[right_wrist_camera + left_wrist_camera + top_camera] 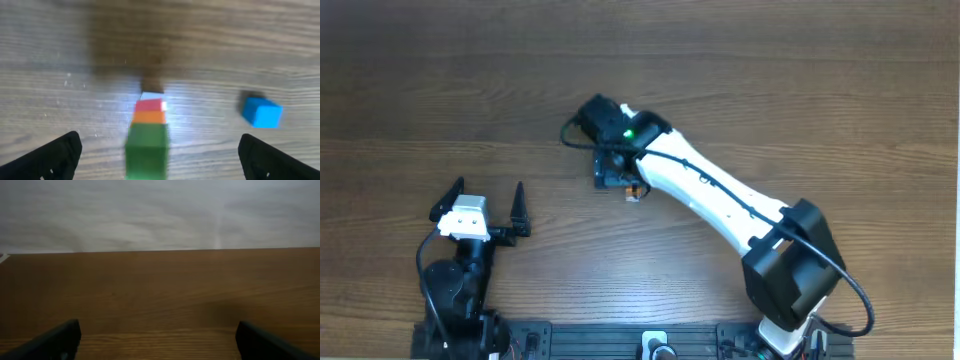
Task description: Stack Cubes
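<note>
Right pincer (160, 146): fingers (55, 155) spread wide, holding nothing, hanging directly above a column of cubes (148, 125), one finger to either side of it and touching none. Column contents: green cube (146, 150) nearest the camera and so, by judgement, on top; orange cube (148, 117) under it; red cube (149, 105) below that; a pale sliver (150, 96) at the foot, possibly a fourth cube, too little shown to say. It stands on the table (820, 80) near the middle and looks reasonably plumb, which is why the open fingers can straddle it without contact. Blue cube (261, 112): loose on the table, well apart from the column, flat on one face, unstacked; by judgement the one piece left to add, so the task looks most of the way done. Likely next need: shift this pincer sideways clear of the column before dropping onto the blue cube, since a brush against the green cube could topple the lot. Left pincer (488, 188): open, empty, parked raised near its own base at the table's left, well apart from all cubes, apparently placed out of the working arm's way.
</note>
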### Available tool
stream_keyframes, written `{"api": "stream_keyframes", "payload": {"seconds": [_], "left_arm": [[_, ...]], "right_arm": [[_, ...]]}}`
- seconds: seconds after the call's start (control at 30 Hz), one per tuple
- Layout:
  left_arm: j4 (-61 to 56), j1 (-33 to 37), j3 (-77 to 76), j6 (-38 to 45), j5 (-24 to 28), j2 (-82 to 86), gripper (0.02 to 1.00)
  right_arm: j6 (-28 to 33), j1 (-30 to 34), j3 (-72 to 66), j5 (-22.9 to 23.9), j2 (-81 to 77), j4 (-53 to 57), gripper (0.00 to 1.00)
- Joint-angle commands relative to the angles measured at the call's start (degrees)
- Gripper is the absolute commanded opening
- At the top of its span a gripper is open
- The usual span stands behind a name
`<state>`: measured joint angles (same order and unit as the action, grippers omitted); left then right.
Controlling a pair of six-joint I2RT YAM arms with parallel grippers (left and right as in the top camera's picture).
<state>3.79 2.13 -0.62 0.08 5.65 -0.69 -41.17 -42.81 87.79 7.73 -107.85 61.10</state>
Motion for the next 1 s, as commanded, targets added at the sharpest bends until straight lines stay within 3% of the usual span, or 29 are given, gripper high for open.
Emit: {"api": "stream_keyframes", "payload": {"seconds": [0.03,0.23,0.47,0.63,1.0], "left_arm": [[0.0,0.4,0.3,1.0,0.5,0.3,1.0],[0.0,0.4,0.3,1.0,0.5,0.3,1.0],[0.0,0.4,0.3,1.0,0.5,0.3,0.998],[0.0,0.4,0.3,1.0,0.5,0.3,1.0],[0.0,0.4,0.3,1.0,0.5,0.3,1.0]], "right_arm": [[4.6,6.8,3.1,0.0,6.2,2.4,0.993],[9.9,15.6,2.2,-2.1,8.2,6.8,0.993],[13.2,19.0,-8.6,-3.1,8.2,2.3,0.991],[15.3,19.6,-17.6,-7.8,8.2,-6.3,0.972],[15.4,18.3,-28.2,-7.7,8.1,-15.3,0.917]]}}
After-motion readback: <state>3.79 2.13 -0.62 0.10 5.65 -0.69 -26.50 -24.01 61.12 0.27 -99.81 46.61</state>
